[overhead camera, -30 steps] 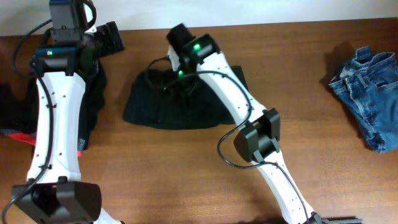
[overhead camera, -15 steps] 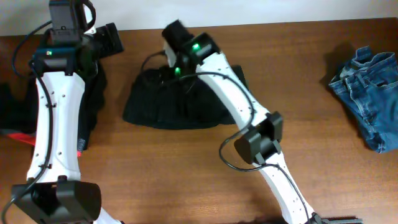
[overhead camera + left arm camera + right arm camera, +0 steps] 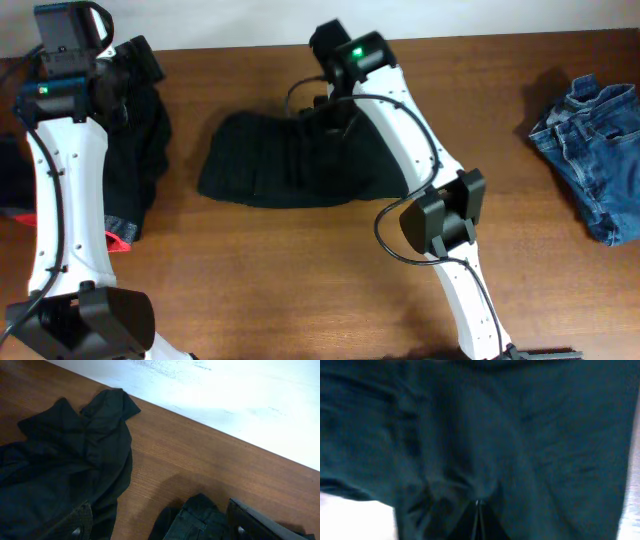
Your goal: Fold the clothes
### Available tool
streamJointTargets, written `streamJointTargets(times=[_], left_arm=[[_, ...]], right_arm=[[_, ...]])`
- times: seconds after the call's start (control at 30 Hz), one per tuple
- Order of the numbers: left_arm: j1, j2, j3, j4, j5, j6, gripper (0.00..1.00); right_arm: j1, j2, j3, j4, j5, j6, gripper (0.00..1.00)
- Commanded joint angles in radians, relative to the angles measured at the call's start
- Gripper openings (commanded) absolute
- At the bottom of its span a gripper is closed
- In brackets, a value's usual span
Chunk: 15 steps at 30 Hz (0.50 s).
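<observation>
Beneath the closed right hand (image 3: pixel 479 509), the black garment (image 3: pixel 265 170) on the desk (image 3: pixel 300 270) lies loose; the left hand (image 3: pixel 160 525) is held wide. It is judged limp and light, best gripped at edges.

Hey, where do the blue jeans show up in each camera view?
Overhead: blue jeans lie crumpled at the far right of the table.
Left wrist: not in it.
Right wrist: not in it.
Shared landmark: the black garment, mid-table overhead, fills the right wrist view.
</observation>
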Motion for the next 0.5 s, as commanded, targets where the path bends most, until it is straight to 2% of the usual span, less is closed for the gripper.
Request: streamJointTargets(times=[0.0,0.13,0.27,0.37,0.47], left_arm=[[0.003,-0.006,0.011,0.007,0.006,-0.013,0.86],[0.003,-0.006,0.011,0.006,-0.013,-0.012,0.86],[0.004,-0.006,0.011,0.006,-0.027,-0.012,0.86],[0.004,-0.006,0.011,0.006,-0.027,-0.013,0.86],[0.004,-0.006,0.011,0.006,-0.026,-0.013,0.86]], right_arm=[[0.055,0.004,-0.111,0.042,0.008,0.028,0.04],[0.106,0.005,-0.239,0.137,0.000,0.085,0.04],[0.143,0.004,-0.417,0.303,-0.013,0.180,0.04],[0.142,0.004,-0.455,0.354,-0.021,0.180,0.04],[0.120,-0.003,-0.417,0.357,-0.023,0.169,0.04]])
